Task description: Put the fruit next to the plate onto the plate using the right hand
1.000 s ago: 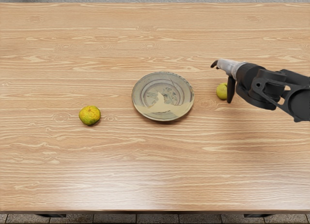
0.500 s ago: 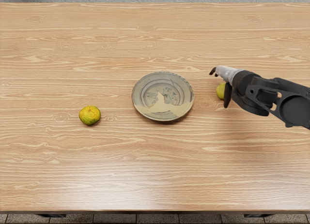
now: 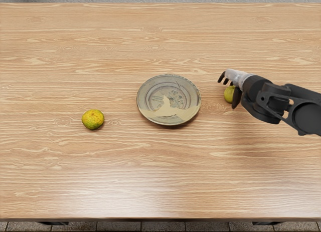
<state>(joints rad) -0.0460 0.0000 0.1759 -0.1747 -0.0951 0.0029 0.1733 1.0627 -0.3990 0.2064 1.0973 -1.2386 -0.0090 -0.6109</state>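
Observation:
A round grey-green plate [image 3: 150, 86] lies near the middle of the wooden table. Just right of it sits a small yellow-green fruit [image 3: 228, 93], partly hidden behind my right hand [image 3: 230, 89]. The hand comes in from the right edge and hovers over the fruit, fingers spread above it and thumb hanging down at its right side. I cannot see any finger touching the fruit. A second, orange-green fruit [image 3: 93, 119] rests far to the left of the plate.
The table's front edge [image 3: 160, 218] runs along the bottom of the view. Bare wood lies between the plate and each fruit.
My right hand has dropped slightly lower over the yellow-green fruit and its fingers have curled down a little. Both fruits and the plate have stayed put.

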